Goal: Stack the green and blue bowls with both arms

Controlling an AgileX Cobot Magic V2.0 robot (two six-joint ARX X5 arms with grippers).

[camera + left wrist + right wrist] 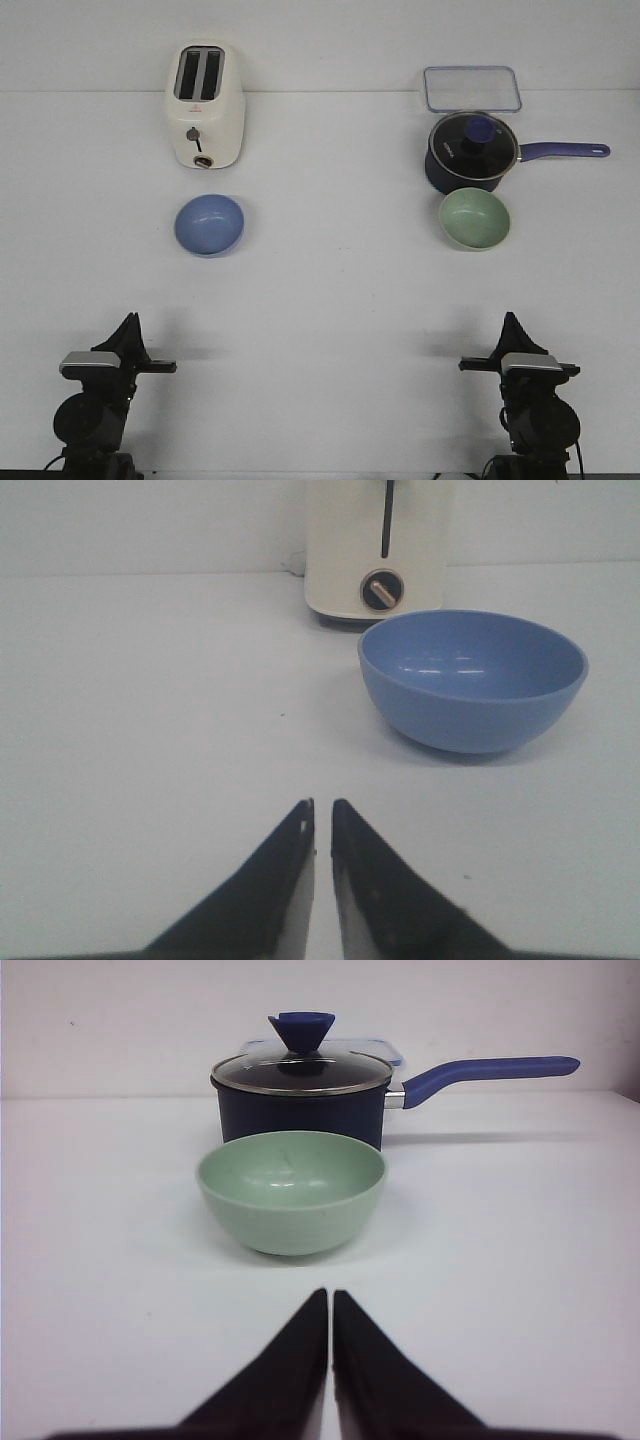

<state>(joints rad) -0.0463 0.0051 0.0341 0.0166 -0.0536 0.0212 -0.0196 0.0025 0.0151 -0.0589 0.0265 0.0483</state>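
The periwinkle blue bowl [210,224] sits upright on the white table, in front of the toaster; it also shows in the left wrist view [472,692]. The pale green bowl [475,219] sits upright right in front of the saucepan; it also shows in the right wrist view [291,1190]. My left gripper [130,322] is shut and empty near the table's front left, well short of the blue bowl [322,806]. My right gripper [511,320] is shut and empty near the front right, short of the green bowl [330,1295].
A cream toaster [205,105] stands at the back left. A dark navy saucepan [470,150] with a glass lid and a long handle pointing right stands at the back right, with a clear lidded container [472,88] behind it.
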